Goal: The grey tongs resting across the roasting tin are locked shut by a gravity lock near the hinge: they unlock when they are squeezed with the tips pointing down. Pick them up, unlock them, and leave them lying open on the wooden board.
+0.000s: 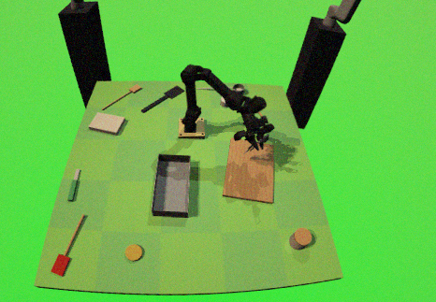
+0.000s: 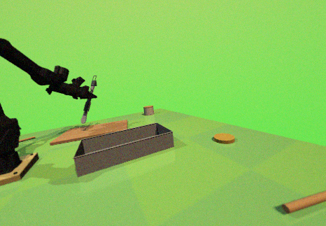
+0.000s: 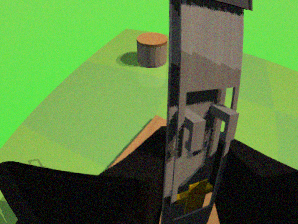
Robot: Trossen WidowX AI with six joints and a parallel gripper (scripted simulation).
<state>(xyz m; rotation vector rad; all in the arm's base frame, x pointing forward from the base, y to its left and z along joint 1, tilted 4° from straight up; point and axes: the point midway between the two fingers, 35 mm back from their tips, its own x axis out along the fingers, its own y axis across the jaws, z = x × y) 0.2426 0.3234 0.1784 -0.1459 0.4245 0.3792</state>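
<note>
1. Top view: tool (image 1: 256, 147) (image 2: 94, 96) (image 3: 185, 135) above the 12 o'clock end of the wooden board (image 1: 248, 176) (image 2: 98, 129) (image 3: 134, 143).
2. Exterior: grey tongs (image 2: 84, 117) (image 3: 207, 55) pinched in it, raised, steep, upper end just past 12 o'clock.
3. Roasting tin (image 1: 171, 212) (image 2: 126, 152): at board's 9 o'clock, top view.

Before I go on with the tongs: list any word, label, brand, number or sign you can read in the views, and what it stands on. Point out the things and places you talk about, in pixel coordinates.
No readable text in any view.
Grey metal tongs (image 2: 84, 116) (image 3: 212, 45) in the gripper (image 2: 94, 96): no lettering seen.
Grey roasting tin (image 1: 171, 213) (image 2: 126, 154), wooden board (image 1: 248, 176) (image 2: 87, 131): none seen.
Green-and-white tool (image 1: 72, 189): too small to tell.
</note>
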